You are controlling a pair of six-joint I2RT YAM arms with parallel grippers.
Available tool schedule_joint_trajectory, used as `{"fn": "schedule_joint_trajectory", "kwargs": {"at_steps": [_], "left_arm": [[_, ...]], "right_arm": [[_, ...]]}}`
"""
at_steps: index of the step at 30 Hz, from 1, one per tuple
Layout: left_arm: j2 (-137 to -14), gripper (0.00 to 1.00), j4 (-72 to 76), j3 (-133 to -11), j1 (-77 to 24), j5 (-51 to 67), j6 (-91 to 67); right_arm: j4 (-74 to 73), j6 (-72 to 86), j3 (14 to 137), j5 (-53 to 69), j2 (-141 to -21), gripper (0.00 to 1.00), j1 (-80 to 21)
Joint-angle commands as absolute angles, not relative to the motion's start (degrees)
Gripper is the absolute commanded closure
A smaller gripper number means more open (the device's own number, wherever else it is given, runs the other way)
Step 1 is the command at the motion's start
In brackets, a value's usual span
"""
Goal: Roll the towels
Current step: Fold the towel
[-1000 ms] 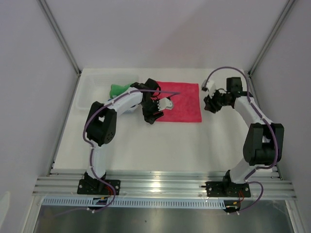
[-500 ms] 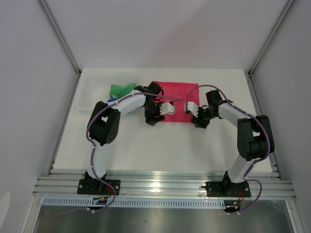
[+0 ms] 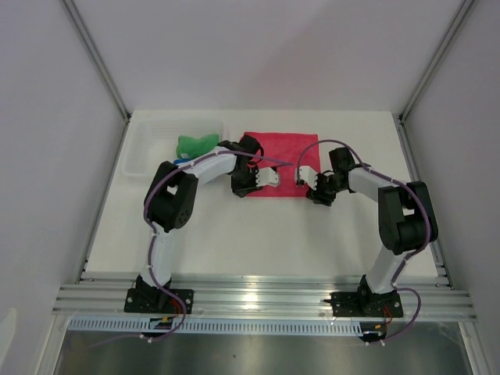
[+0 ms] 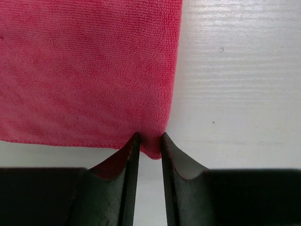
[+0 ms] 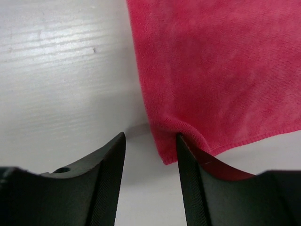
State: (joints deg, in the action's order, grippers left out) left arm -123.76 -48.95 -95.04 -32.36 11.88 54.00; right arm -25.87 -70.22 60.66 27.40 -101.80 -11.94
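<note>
blue towel [image 3: 180,162] mostly hidden under green towel [image 3: 196,144]

The pink towel [image 3: 287,148] is one plain deep pink, hem included, with a fine ribbed weave. Far left, the green towel [image 3: 195,144] is bright green; a sliver of blue towel [image 3: 180,162] shows near it. The basket [image 3: 144,152] is white, the desk [image 3: 273,234] white with faint grain streaks. The left pincer [image 4: 149,137] and right pincer [image 5: 150,136] are black.
</note>
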Motion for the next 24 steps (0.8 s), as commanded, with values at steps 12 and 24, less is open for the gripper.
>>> {"fn": "schedule_joint_trajectory", "kwargs": {"at_steps": [12,24], "left_arm": [[-122.6,0.97,-44.2,-92.3,-31.3,7.5,50.8],[-118.0,0.49,-46.8,-91.5,-29.6,10.6,48.3]], "right_arm": [[-30.6,-71.4,59.3,25.6,-98.1,0.86,-14.1],[-33.4,-50.5,58.5,28.3,-92.1,0.52,-24.7]]}}
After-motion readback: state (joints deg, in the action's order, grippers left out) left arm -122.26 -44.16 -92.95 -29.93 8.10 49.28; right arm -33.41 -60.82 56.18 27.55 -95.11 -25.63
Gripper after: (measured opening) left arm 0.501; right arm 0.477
